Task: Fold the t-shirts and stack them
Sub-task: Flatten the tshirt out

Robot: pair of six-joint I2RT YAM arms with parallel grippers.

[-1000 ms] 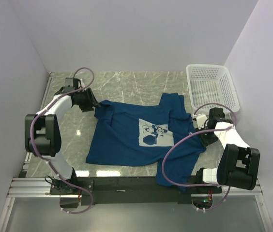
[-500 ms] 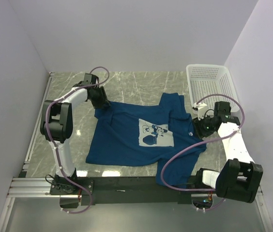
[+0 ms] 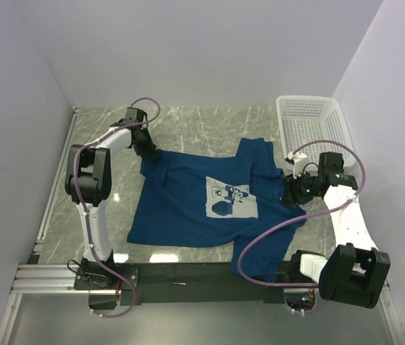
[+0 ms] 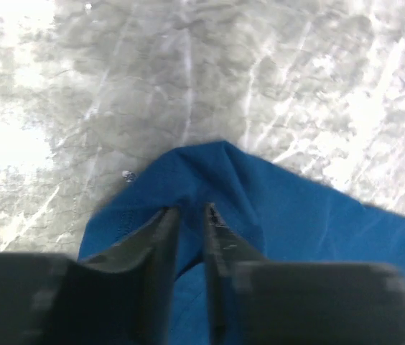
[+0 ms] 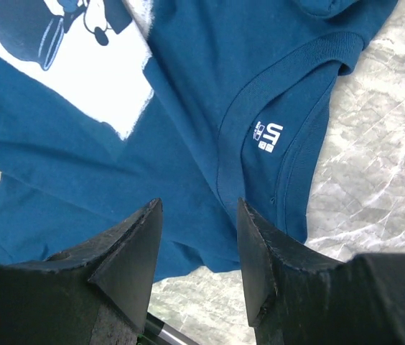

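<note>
Grey marble bench (image 3: 210, 122) carries the dark blue cotton t-shirt with a white cartoon print (image 3: 181, 208), spread flat. Over the last second the left tool (image 4: 188, 212) has come down at its far-left corner and now pinches a fold. The right tool (image 5: 197, 208), released, has shifted over the collar (image 5: 227, 144).

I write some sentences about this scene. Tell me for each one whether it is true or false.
1. The t-shirt lies inside the basket. False: it lies on the table, and the basket holds none of it.
2. The right gripper is open above the collar. True.
3. The print faces up. True.
4. The t-shirt is folded into a small square. False: it is spread out, not yet folded.
5. The left gripper is over the print. False: it is at the far left corner of the t-shirt, with its fingers close together around a ridge of cloth.
</note>
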